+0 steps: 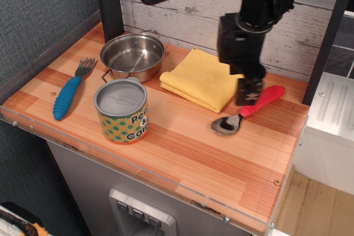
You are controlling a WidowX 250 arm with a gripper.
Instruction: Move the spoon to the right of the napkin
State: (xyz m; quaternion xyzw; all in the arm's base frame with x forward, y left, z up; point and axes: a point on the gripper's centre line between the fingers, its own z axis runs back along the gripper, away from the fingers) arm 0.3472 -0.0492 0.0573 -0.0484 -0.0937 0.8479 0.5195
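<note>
The spoon (260, 103) lies flat on the wooden table, just right of the napkin's right corner. Its red handle points back right and its shiny bowl (225, 126) points front left. The napkin (199, 78) is a folded yellow cloth at the back middle. My gripper (249, 93) hangs in the air above the napkin's right corner and the spoon's handle. It is clear of the spoon, holds nothing, and its fingers (249, 88) point down.
A steel pot (133, 53) stands left of the napkin. A printed can (121, 111) stands in front of the pot. A blue-handled fork (69, 95) lies at the far left. Black posts (108, 4) flank the plank wall. The table's right edge (293, 147) is close to the spoon.
</note>
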